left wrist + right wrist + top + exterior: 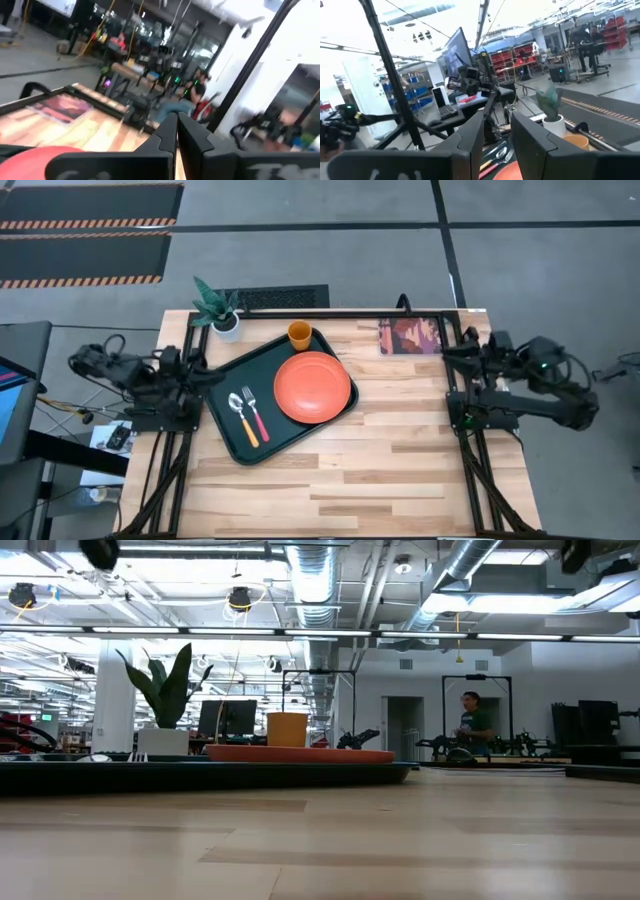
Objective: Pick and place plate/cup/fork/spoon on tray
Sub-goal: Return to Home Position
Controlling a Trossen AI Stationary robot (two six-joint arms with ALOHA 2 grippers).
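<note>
The dark green tray [226,379] lies on the left half of the table. The orange-red plate [312,387] rests flat on its right part. The orange-yellow cup [299,334] stands upright in its far corner. The spoon [244,423] and the fork [258,418] lie side by side on the tray's near left part. In the low view the cup [287,728] stands behind the plate [300,753]. My left gripper [205,372] is shut and empty at the table's left edge. My right gripper [450,355] is open and empty at the right edge.
A white pot with a green plant [222,310] stands at the far left corner. A reddish picture card [410,336] lies at the far right. Bare wood stretches across the table's near half and right half. A person [472,725] stands in the room behind.
</note>
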